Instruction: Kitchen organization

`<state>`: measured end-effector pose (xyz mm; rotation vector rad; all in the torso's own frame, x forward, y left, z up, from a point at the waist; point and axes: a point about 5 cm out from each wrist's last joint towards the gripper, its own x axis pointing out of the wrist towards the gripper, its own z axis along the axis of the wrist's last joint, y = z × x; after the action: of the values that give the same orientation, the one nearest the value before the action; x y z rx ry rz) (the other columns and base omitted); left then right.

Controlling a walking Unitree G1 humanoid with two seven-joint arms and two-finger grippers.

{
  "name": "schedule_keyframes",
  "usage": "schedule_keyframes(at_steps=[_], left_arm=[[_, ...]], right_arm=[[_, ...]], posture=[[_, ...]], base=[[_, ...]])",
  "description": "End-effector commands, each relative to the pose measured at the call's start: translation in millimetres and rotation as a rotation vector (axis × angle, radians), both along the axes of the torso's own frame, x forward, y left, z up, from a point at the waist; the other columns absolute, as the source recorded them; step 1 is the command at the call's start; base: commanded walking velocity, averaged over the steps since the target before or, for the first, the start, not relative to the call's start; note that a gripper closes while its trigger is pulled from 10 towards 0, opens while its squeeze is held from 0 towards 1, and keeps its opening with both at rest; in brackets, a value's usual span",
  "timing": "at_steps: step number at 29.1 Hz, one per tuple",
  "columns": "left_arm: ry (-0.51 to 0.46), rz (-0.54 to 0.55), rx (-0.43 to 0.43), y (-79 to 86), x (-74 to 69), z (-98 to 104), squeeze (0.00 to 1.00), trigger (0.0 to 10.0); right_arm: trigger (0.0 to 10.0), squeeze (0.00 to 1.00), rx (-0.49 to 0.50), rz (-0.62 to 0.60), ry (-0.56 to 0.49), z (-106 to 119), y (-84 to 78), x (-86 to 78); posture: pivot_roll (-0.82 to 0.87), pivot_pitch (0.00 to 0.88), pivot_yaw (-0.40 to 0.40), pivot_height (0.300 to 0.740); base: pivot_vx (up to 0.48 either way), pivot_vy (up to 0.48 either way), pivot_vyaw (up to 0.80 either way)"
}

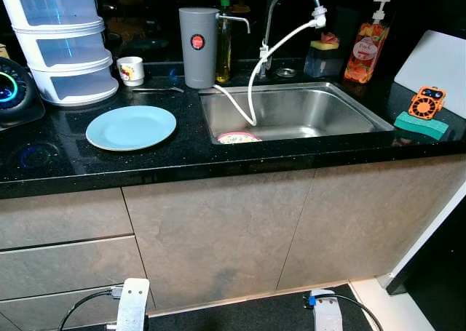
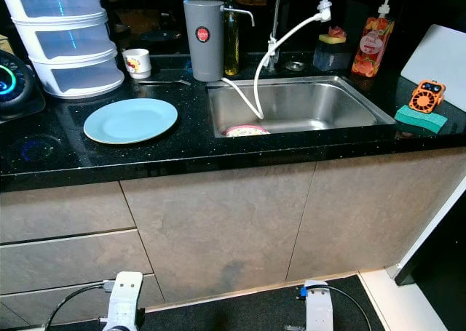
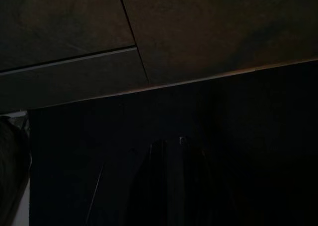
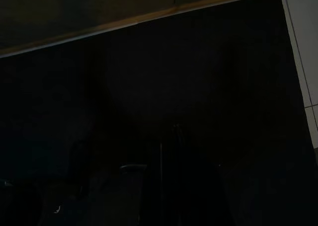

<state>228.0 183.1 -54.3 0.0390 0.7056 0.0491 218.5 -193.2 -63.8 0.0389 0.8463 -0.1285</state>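
Countertop (image 1: 218, 153) clutter is surveyed from in front of the grey cabinet doors (image 1: 218, 229); no item is yet handled. Both arms are hung low by the cabinet base: left arm (image 1: 133, 305), right arm (image 1: 327, 313). In the dark wrist views the left gripper (image 3: 166, 181) and right gripper (image 4: 164, 186) are barely made out, so finger opening cannot be told and nothing is seen held. Nearest on the black counter a light blue plate (image 1: 131, 126) is laid flat, left of the steel sink (image 1: 364, 116), where a patterned dish (image 1: 238, 137) is seen under a white hose (image 1: 251, 91). Farther back stand a grey water filter (image 1: 198, 47), a small mug (image 1: 130, 70), stacked white drawers (image 1: 64, 44) and a soap pump bottle (image 1: 366, 47). Judged stage: approach only. A raised arm and a chosen target are called for next, probably the plate.
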Motion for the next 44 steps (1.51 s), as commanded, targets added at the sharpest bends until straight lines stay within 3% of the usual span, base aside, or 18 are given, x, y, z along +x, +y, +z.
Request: schedule_keyframes(at_steps=[1, 12, 23, 28, 34, 44], left_arm=[[0.024, 0.006, 0.005, 4.2, -5.8, -3.7, 0.00, 10.0], [0.011, -0.048, -0.026, -3.6, -3.0, -2.2, 0.00, 10.0], [-0.011, -0.001, -0.084, -3.1, -2.6, -1.2, 0.00, 10.0], [0.003, -0.059, -0.057, -5.7, -2.7, -1.8, 0.00, 10.0], [-0.001, 0.003, -0.089, -4.2, -4.1, -2.6, 0.00, 10.0], [-0.013, 0.006, -0.087, -1.8, -3.5, -1.5, 0.00, 10.0]], right_arm=[[10.0, 0.00, 0.005, -0.015, 0.017, -3.5, -1.5, -6.0], [10.0, 0.00, 0.021, -0.037, 0.011, -3.1, -4.6, -6.0], [10.0, 0.00, 0.017, -0.032, 0.034, -7.0, -4.3, -12.7], [10.0, 0.00, 0.017, -0.024, 0.027, -5.0, -3.4, -8.7], [10.0, 0.00, 0.012, -0.013, 0.026, -4.5, -3.3, -7.6], [10.0, 0.00, 0.008, -0.006, 0.026, -4.2, -3.4, -7.0]], posture=[[-0.03, 0.052, -0.021, 0.740], [-0.05, 0.062, 0.001, 0.740], [-0.04, 0.052, -0.004, 0.740], [-0.04, 0.049, -0.007, 0.740], [-0.04, 0.043, -0.013, 0.740], [-0.04, 0.043, -0.013, 0.740]], base=[[0.000, 0.000, 0.00], [0.000, 0.000, 0.00], [0.000, 0.000, 0.00], [0.000, -0.384, 0.00], [0.000, -0.080, 0.00], [0.000, 0.000, 0.00]])
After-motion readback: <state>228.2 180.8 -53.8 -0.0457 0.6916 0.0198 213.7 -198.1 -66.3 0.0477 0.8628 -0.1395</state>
